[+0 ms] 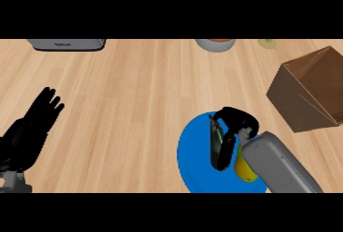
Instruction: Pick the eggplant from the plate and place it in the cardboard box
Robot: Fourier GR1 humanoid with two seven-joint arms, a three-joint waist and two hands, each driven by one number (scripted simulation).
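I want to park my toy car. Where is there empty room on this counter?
The big bare middle of the counter, between the left hand, the blue plate and the grey appliance, is free. A smaller gap lies between plate and cardboard box. The plate is crowded: the right hand curls round the eggplant there.

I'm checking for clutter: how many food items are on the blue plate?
2: the eggplant at the plate's middle, under the right robot hand, and a yellow piece beside the forearm. The forearm may hide more.
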